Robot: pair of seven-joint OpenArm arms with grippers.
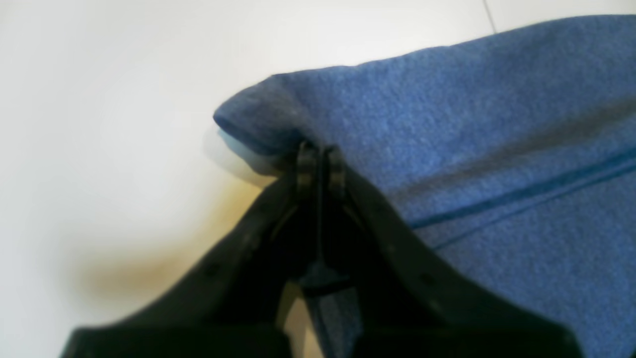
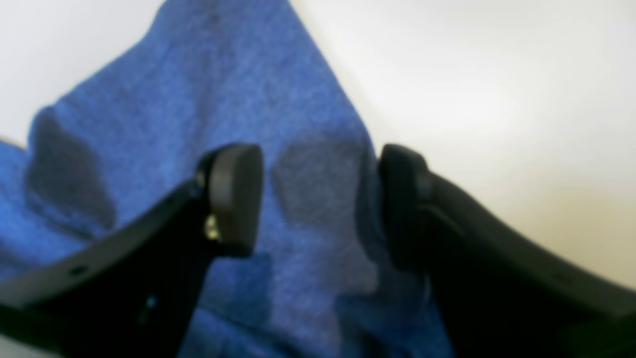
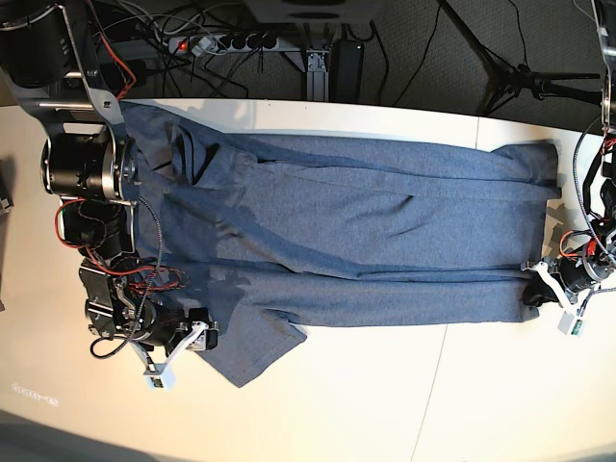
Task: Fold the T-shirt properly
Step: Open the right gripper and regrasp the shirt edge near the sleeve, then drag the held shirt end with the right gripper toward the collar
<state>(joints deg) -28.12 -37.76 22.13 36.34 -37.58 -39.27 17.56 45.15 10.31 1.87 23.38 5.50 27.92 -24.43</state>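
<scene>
The blue-grey T-shirt (image 3: 366,221) lies spread across the white table (image 3: 385,414), plain side up, folded lengthwise, with one sleeve pointing toward the front left. My left gripper (image 1: 320,151) is shut on a corner of the T-shirt (image 1: 447,124) at its hem end; in the base view the left gripper (image 3: 532,291) is at the right edge. My right gripper (image 2: 318,204) is open, its two fingers on either side of a raised fold of the T-shirt (image 2: 223,89). In the base view the right gripper (image 3: 205,337) is at the sleeve, front left.
My right arm's motors and cables (image 3: 87,164) stand over the shirt's left end. A power strip with cords (image 3: 221,41) and stand legs (image 3: 520,77) are on the dark floor behind the table's far edge. A thin seam (image 3: 433,385) crosses the tabletop.
</scene>
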